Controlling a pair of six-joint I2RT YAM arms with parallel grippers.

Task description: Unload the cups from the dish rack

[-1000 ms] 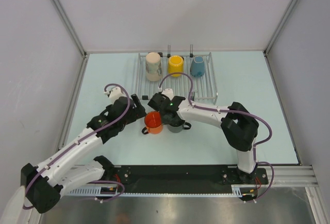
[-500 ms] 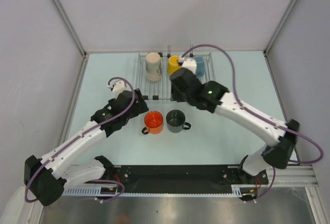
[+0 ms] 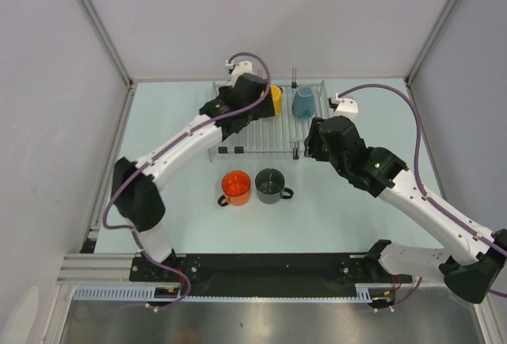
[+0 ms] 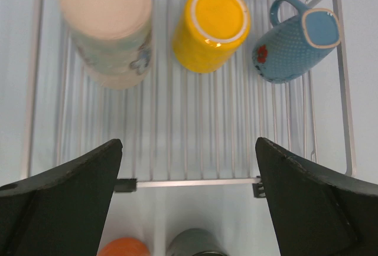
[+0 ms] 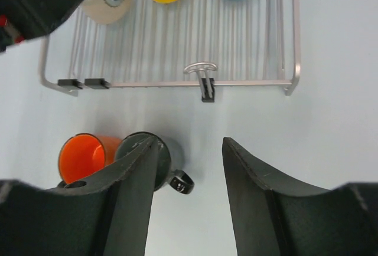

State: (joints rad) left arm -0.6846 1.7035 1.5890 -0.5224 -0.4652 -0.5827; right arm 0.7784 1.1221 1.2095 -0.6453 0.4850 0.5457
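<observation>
Counting from your side: 2 of 5 done. The orange cup [image 3: 236,187] and dark grey cup [image 3: 270,185] stand upright on the table, just beside each other, in front of the dish rack [image 3: 269,134]. Right gripper [image 5: 190,144] hovers by the rack's front rail, fingers apart, nothing btwn them. Left gripper [image 4: 189,147] hangs over the rack, spread wide, empty too. At the far end, 3 are left for you: cream-beige cup [image 4: 109,29] and yellow cup [image 4: 211,29] bottom-up, light blue cup [image 4: 292,46] tilted. Approx 40% thru, I'd judge.
</observation>
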